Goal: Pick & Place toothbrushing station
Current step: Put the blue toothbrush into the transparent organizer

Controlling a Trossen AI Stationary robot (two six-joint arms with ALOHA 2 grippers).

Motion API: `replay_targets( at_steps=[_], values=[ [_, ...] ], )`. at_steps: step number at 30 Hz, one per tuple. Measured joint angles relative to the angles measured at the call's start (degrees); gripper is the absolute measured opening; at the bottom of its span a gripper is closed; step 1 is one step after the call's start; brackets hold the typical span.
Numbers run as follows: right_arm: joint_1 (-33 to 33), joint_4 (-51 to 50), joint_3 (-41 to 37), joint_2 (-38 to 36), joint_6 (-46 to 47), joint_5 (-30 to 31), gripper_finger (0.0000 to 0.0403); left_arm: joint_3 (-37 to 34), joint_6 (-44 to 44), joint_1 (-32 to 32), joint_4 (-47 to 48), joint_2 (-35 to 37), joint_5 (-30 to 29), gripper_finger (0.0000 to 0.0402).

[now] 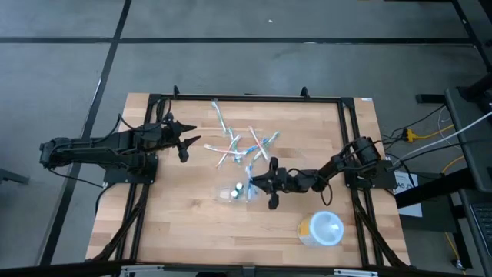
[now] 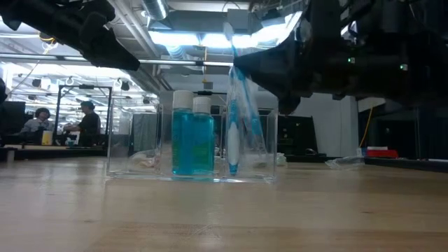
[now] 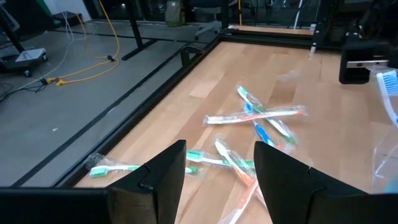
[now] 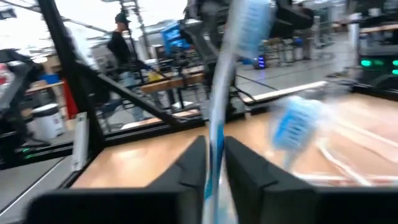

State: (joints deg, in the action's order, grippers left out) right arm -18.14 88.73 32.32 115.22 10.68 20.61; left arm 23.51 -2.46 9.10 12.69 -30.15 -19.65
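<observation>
The clear rectangular holder [image 1: 233, 192] stands on the table's middle, also in the low view [image 2: 126, 157], with two blue bottles [image 2: 192, 143] upright inside it. My right gripper [image 1: 251, 184] is just above the holder's right end, shut on a blue-and-white toothbrush [image 2: 232, 105]. A second toothbrush [image 2: 253, 129] leans inside the holder. Several wrapped toothbrushes [image 1: 238, 146] lie in a loose pile behind the holder. My left gripper [image 1: 187, 144] is open and empty, left of the pile, with the pile ahead of it in its wrist view [image 3: 217, 180]. My right gripper pinches the toothbrush's handle [image 4: 215, 146] between its two fingers, which come about level from the table's right and lie across it. The toothbrush stands nearly upright, its head [image 4: 250, 25] up. Its lower end [image 2: 233, 166] is down inside the holder.
A round white and yellow container [image 1: 321, 228] stands near the table's front right. A black frame rail [image 1: 246, 98] runs along the far edge and down both sides. Bare wood lies at the front left [image 1: 169, 223]. People sit in the room beyond [image 2: 87, 122].
</observation>
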Motion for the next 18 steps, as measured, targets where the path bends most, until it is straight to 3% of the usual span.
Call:
replay_targets(
  at_steps=[5,9,18],
  values=[
    [-0.1,0.0,-0.2,0.0,0.7,2.5,0.0147,0.0,0.0,0.0,0.0,0.0,0.3,0.0184],
    [-0.1,0.0,-0.2,0.0,1.2,2.3,0.02,0.0,0.1,0.0,0.0,0.0,0.3,0.0184],
    [-1.8,1.2,-0.3,-3.9,-2.2,2.8,0.0227,0.0,0.2,0.0,0.0,0.0,-1.1,0.0184]
  ],
)
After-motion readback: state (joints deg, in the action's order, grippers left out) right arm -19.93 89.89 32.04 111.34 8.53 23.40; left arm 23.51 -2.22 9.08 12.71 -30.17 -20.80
